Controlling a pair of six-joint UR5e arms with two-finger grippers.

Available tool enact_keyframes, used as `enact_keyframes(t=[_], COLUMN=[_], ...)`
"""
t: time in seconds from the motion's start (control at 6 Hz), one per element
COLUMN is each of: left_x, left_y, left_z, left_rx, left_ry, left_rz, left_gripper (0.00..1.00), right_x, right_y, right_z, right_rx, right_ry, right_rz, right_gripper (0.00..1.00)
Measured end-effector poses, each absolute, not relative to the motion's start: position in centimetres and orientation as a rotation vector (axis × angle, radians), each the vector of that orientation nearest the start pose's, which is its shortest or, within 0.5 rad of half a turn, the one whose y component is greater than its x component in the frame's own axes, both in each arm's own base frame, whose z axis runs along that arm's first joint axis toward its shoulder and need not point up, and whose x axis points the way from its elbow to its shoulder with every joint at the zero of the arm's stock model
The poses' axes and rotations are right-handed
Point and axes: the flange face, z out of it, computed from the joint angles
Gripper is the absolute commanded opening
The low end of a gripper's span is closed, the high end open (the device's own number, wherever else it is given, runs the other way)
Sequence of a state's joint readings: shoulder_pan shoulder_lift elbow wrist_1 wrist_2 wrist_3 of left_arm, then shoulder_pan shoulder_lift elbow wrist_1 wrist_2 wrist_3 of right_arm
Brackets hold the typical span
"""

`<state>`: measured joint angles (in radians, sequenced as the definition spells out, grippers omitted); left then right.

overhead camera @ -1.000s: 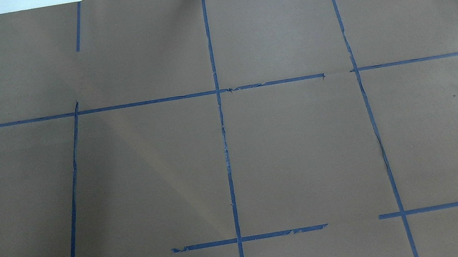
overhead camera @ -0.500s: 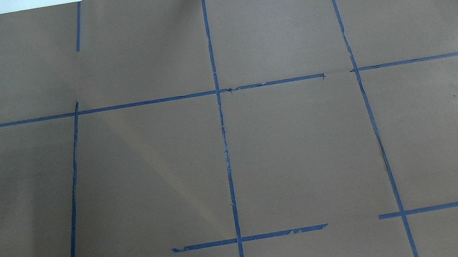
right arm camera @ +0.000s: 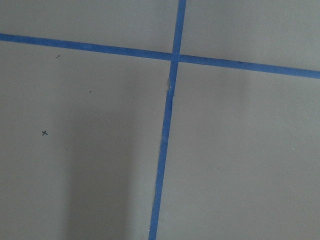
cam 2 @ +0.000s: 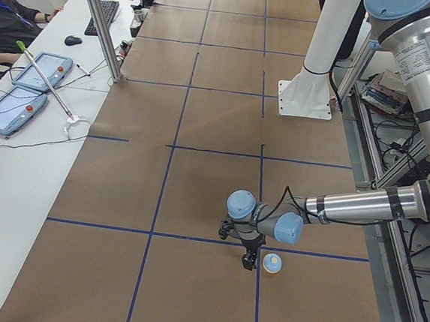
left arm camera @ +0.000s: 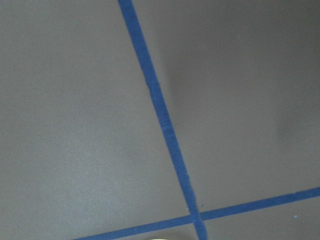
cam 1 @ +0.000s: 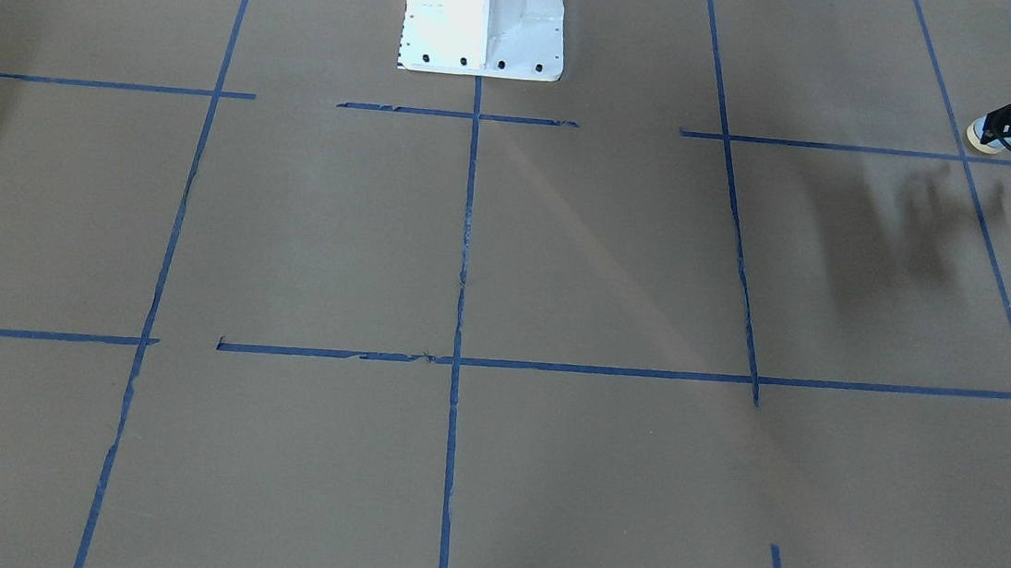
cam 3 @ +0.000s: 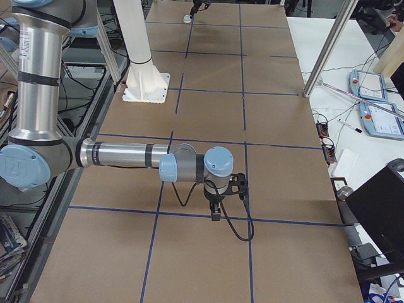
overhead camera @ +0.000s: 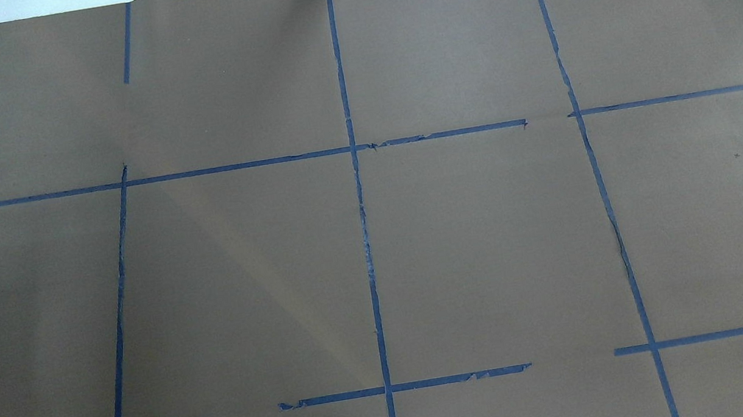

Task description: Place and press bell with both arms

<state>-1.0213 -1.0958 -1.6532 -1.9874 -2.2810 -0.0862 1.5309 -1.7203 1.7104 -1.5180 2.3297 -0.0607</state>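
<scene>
The bell stands on the brown table at the robot's far left end, out of the overhead view. It also shows in the exterior left view and, tiny, in the exterior right view. My left gripper points down, open, right beside it; whether they touch, I cannot tell. A cream sliver shows at the left wrist view's bottom edge. My right gripper hangs low over the table's right end, empty, its state unclear.
The white pedestal base stands at the table's robot side, in the middle. Blue tape lines grid the brown paper. A side bench with tablets and a metal post lie on the operators' side.
No arm or bell shows in the overhead view. Only a soft shadow on the table's left part darkened and then faded.
</scene>
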Motion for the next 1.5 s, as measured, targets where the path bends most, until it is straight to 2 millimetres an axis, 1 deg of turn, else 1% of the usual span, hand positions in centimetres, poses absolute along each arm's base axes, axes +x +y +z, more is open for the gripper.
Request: enact_keyframes(t=[0.33, 0.67, 0.83, 1.0, 1.17, 1.33, 1.5], left_x=[9.3, 10.0, 10.4, 10.7, 11.0, 11.1, 11.2], left_y=[-25.2, -24.4, -24.1, -24.0, -23.9, -23.9, -24.1], left_z=[77.5, 78.5, 78.6, 78.7, 78.6, 78.6, 78.3], left_rx=[-0.246, -0.281, -0.291, -0.296, -0.300, -0.301, -0.290], left_ry=[0.682, 0.670, 0.667, 0.665, 0.664, 0.662, 0.662], left_rz=[0.498, 0.530, 0.544, 0.555, 0.560, 0.561, 0.566], left_gripper=[1.00, 1.00, 0.96, 0.62, 0.32, 0.14, 0.07], right_x=[4.8, 4.8, 4.8, 4.8, 4.8, 4.8, 4.8], right_y=[-42.7, -42.6, -42.6, -42.6, -42.6, -42.6, -42.6], right_z=[65.9, 65.9, 65.9, 65.9, 66.0, 66.0, 65.8], right_rx=[0.065, 0.070, 0.070, 0.070, 0.070, 0.070, 0.072], right_ry=[-0.758, -0.757, -0.757, -0.757, -0.757, -0.757, -0.757], right_rz=[-0.115, -0.117, -0.117, -0.117, -0.117, -0.117, -0.117], right_gripper=[1.00, 1.00, 1.00, 1.00, 1.00, 1.00, 1.00])
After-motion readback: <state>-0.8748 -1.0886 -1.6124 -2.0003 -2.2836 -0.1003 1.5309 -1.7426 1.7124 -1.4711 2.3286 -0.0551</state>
